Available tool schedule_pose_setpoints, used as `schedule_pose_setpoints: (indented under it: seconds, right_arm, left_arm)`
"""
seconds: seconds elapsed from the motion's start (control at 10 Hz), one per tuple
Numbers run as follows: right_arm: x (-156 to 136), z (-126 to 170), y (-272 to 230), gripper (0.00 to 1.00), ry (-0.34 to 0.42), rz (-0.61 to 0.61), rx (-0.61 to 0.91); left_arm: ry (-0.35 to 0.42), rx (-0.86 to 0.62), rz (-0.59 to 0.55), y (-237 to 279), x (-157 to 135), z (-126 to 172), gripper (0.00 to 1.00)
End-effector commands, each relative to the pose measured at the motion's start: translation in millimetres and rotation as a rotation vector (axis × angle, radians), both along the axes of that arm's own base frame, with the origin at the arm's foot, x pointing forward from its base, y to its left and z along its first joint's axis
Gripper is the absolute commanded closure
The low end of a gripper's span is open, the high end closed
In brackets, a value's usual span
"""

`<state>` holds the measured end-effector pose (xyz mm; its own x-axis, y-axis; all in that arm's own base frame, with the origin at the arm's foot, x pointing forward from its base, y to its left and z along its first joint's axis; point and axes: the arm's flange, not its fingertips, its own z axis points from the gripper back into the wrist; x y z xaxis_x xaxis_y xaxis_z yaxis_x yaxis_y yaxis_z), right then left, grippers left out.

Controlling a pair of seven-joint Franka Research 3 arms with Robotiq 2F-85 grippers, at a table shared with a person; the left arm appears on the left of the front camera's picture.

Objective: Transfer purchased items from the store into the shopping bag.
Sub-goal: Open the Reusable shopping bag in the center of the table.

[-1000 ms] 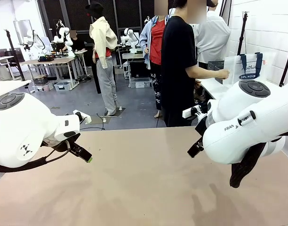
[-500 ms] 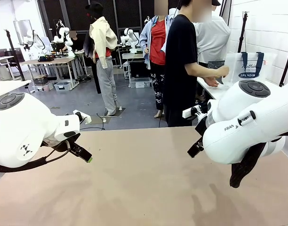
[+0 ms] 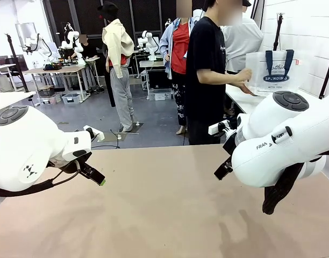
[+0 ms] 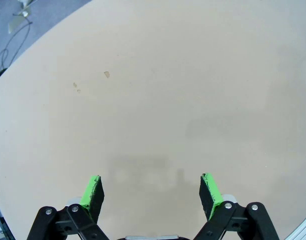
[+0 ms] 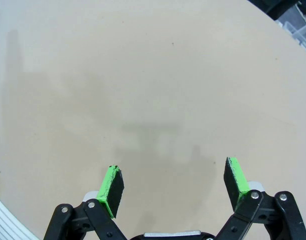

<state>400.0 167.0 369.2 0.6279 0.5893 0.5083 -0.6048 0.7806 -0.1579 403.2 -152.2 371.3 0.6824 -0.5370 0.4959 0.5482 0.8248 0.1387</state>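
Note:
The shopping bag, whitish with navy handles and lettering, hangs in a person's hands beyond the table's far right. The store and the purchased items are out of view. My left gripper is open over the bare tan table, green pads wide apart with nothing between them. In the front view its green-tipped finger pokes out under the left arm. My right gripper is also open above bare tabletop, holding nothing.
The person in a black shirt stands at the far edge beside a white side table. Both bulky white arms hang low over the near corners of the table.
The person has lifted the shopping bag off the side table and holds it up. Neither arm nor gripper has moved.

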Motion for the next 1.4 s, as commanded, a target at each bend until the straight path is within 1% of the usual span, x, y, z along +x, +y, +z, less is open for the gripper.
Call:
schedule_pose_setpoints:
  seconds: [0.0, 1.3]
  right_arm:
    - [0.0, 0.0, 0.0, 0.0, 0.0, 0.0, 0.0]
    - [0.0, 0.0, 0.0, 0.0, 0.0, 0.0, 0.0]
  left_arm:
    - [0.0, -0.001, 0.002, 1.1, 0.4, 0.1, 0.0]
    - [0.0, -0.001, 0.002, 1.1, 0.4, 0.1, 0.0]
